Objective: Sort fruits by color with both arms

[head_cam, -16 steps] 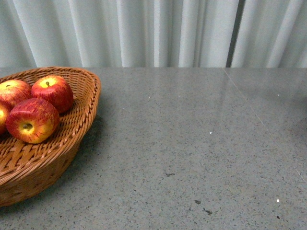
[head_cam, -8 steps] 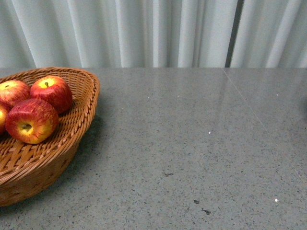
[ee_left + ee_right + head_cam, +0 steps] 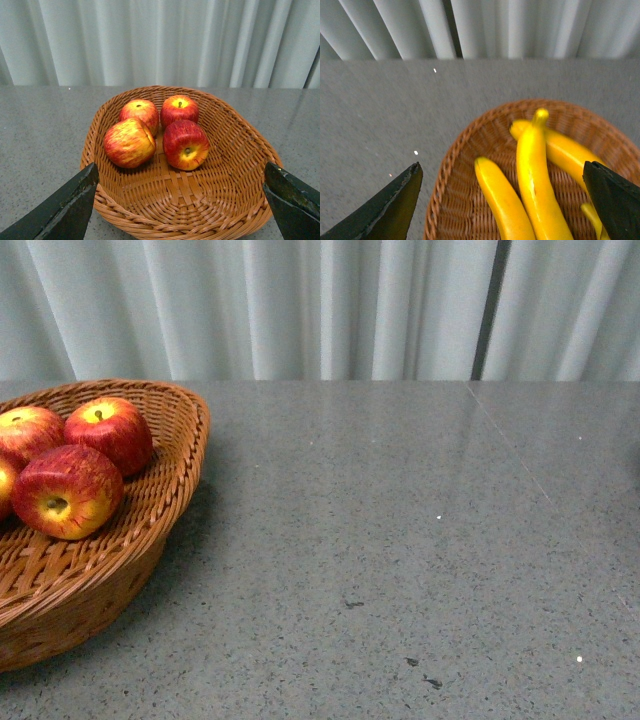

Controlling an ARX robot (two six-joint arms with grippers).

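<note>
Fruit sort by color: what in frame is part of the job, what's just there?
Job:
- apples, four, in the left basket
- bananas in the right basket
- left gripper, open
- right gripper, open

Just there:
- table
- curtain

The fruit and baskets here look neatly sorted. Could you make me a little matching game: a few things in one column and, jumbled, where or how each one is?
Things:
1. apples
2. bananas
3. left gripper
4. table

Descriptions:
A. yellow, lying in the basket in the right wrist view
B. grey speckled stone, bare between the baskets
C. red with yellow streaks, four together in a woven basket
D. open, empty, facing the apple basket

Pairs: 1-C, 2-A, 3-D, 4-B
</note>
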